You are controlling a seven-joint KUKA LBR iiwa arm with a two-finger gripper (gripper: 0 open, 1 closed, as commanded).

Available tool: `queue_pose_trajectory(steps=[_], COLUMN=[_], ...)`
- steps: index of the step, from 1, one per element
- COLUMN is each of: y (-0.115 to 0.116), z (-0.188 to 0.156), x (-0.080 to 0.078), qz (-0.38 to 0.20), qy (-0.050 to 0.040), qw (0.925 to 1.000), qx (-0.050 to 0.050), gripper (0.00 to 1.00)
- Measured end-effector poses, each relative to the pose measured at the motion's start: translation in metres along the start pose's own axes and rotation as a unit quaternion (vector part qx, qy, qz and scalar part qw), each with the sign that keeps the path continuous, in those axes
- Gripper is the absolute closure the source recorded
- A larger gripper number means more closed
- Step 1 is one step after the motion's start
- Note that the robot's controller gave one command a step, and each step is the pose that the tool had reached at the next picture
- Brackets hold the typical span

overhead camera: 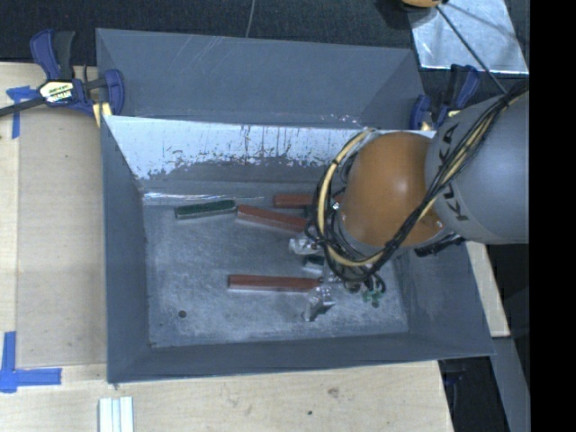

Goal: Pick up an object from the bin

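The end effector hangs low over the right end of the lower brown stick, which lies flat, apart from 3 other sticks, so probably easiest to take. Whether the end effector is spread or pressed together cannot be told.

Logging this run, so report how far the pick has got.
Done: the claw is down in the bin at the right end of the nearer brown bar. In hand: the grasp; no bar lifted. Left: raise it out. The green bar and two more brown bars lie farther back.
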State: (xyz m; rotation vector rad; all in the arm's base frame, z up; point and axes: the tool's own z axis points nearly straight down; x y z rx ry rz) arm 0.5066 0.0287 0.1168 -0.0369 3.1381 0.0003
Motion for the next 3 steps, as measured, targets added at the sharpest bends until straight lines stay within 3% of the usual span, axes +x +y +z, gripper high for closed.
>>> queue_pose_trajectory(steps=[1,2,3], y=[0.004,0.004,-0.003], z=[0.037,0.037,-0.145], x=[-0.019,-0.019,-0.046], qz=[0.042,0.042,0.057], qy=[-0.0051,-0.0051,-0.0038], qw=[0.9991,0.9991,0.9984], qx=[0.0,0.0,0.0], gripper=[1.0,1.0,1.0])
